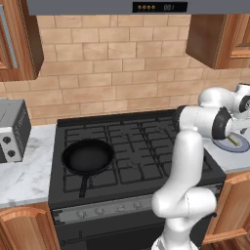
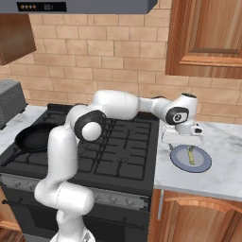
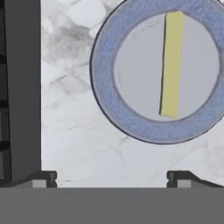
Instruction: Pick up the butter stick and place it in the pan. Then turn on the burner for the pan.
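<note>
Kitchen: tan brick backsplash (image 1: 112, 68), wood cabinets (image 2: 208, 38) up top, hood (image 1: 122, 6) over the range, marble counter (image 1: 27, 171) either side of a black cooktop (image 1: 136, 141). Far left on the counter sits a grey toaster (image 1: 12, 129). Next over, the pan (image 1: 88, 156) rests on the front-left burner (image 1: 83, 181) grate, handle pointing toward the front edge; pan is empty. Same pan is at the left edge of the right base view (image 2: 33, 138). Middle of the cooktop is bare grates. Arm reaches across to the right, past the stove edge, hand over the right counter. Gripper (image 2: 183, 138) points down above a grey-blue plate (image 2: 177, 160), near it but not touching. Fingers are spread wide, nothing between them; in the hand view the two tips (image 3: 46, 178) sit far apart at the bottom, over bare marble (image 3: 78, 131). Butter (image 3: 171, 65) lies flat on the plate (image 3: 105, 100), roughly across its middle, long axis close to upright in the hand view, offset to the right of the gripper's centreline. In the right base view the butter (image 2: 191, 155) shows as a thin yellow strip just beside the hand. Cooktop edge (image 3: 22, 87) runs down the left side of the hand view.
</note>
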You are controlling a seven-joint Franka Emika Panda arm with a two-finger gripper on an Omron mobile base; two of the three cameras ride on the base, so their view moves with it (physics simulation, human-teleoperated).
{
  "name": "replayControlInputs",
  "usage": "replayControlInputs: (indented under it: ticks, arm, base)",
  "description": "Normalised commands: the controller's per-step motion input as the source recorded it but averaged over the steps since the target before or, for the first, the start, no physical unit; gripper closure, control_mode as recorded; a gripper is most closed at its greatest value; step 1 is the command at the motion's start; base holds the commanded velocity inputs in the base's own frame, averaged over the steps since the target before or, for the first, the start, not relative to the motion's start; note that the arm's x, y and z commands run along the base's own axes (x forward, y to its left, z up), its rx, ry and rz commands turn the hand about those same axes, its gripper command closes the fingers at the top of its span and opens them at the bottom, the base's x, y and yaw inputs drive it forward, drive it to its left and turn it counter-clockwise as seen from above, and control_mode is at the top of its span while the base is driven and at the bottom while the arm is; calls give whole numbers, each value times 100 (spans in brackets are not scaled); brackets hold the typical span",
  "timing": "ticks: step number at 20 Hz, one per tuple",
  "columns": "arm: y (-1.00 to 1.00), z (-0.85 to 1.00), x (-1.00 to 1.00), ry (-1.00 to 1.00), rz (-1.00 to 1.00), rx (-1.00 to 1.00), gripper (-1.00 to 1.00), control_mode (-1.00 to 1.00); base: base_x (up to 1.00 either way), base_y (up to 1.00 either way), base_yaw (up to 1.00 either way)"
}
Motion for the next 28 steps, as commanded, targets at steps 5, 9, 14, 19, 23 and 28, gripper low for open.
replayControlInputs:
  ticks: [5, 9, 14, 19, 23, 28]
  arm:
    - [-36, -18, 47, 0, 0, 5, -100, -100]
    - [-32, -27, 45, 0, 0, 4, -100, -100]
    - [-28, -34, 30, 0, 0, 2, -100, -100]
    - [-10, -42, 14, 2, 0, 0, -100, -100]
    - [0, -43, 2, 4, 0, 0, -100, -100]
    - [0, -37, 0, 6, 0, 0, -100, -100]
  base:
    - [0, 0, 0]
    - [0, 0, 0]
    - [0, 0, 0]
    - [0, 0, 0]
    - [0, 0, 0]
    - [0, 0, 0]
